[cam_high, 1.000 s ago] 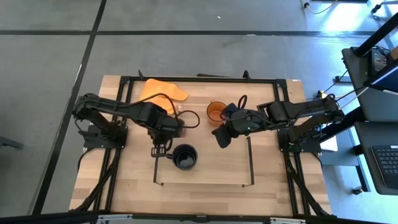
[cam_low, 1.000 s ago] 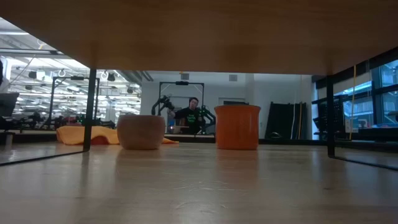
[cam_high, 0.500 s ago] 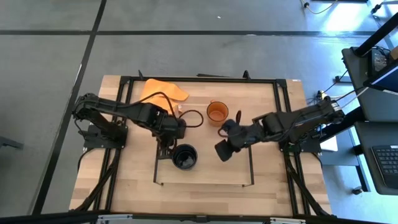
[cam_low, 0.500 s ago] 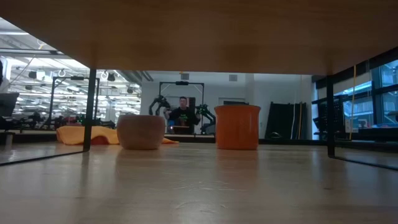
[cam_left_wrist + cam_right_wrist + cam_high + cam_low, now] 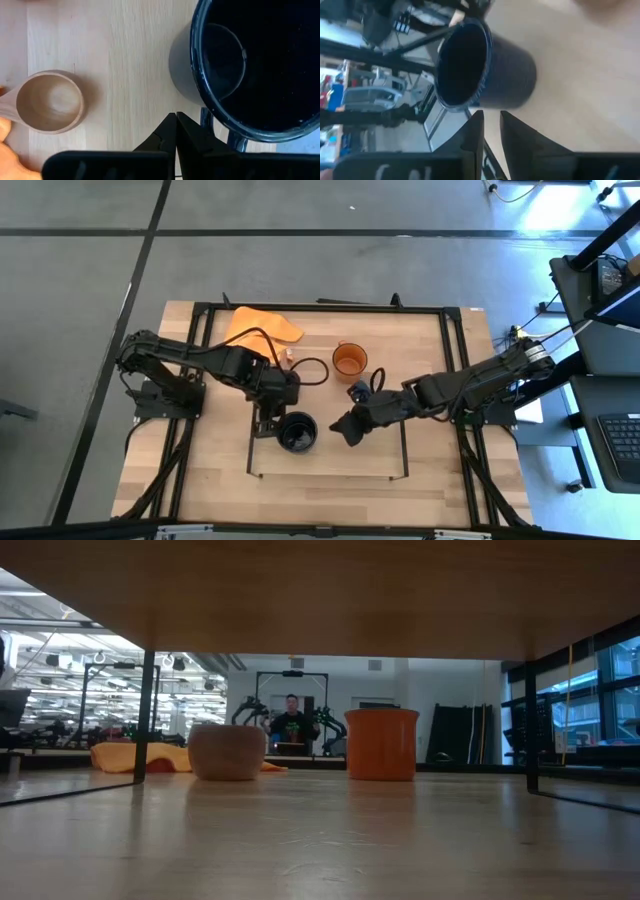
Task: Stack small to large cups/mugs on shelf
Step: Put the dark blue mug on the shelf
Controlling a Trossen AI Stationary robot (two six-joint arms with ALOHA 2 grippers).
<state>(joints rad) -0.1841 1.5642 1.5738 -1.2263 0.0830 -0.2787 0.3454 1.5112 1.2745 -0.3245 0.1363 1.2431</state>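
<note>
The black mug point(image 5: 298, 432) stands upright on the light-wood shelf point(image 5: 350, 462), near its left edge. My left gripper point(image 5: 266, 423) is shut just left of the mug, its fingertips point(image 5: 176, 120) beside the mug's handle point(image 5: 235, 142). My right gripper point(image 5: 343, 432) hovers just right of the mug, open by a narrow gap point(image 5: 490, 117), and points at the mug's side point(image 5: 510, 75). The orange mug point(image 5: 349, 360) and the small wooden cup point(image 5: 288, 357) stand on the table beyond the shelf. Both also show in the low view, the wooden cup point(image 5: 227, 752) and the orange mug point(image 5: 381, 744). My left gripper's shut fingers point(image 5: 192, 137) lie close beside the black mug's handle point(image 5: 206, 117), coming from above. I cannot tell whether they touch it. The mug stands on the shelf.
An orange cloth point(image 5: 262, 326) lies at the far left of the table. The black outer frame point(image 5: 452, 310) runs round the work area. A black cable point(image 5: 310, 372) loops between the wooden cup and the orange mug. A person point(image 5: 292, 726) stands in the room far behind.
My right gripper has moved toward the table's near edge and left, from beside the orange mug down to the right side of the black mug. My left gripper has edged a little toward the black mug. The mugs have stayed in place.
</note>
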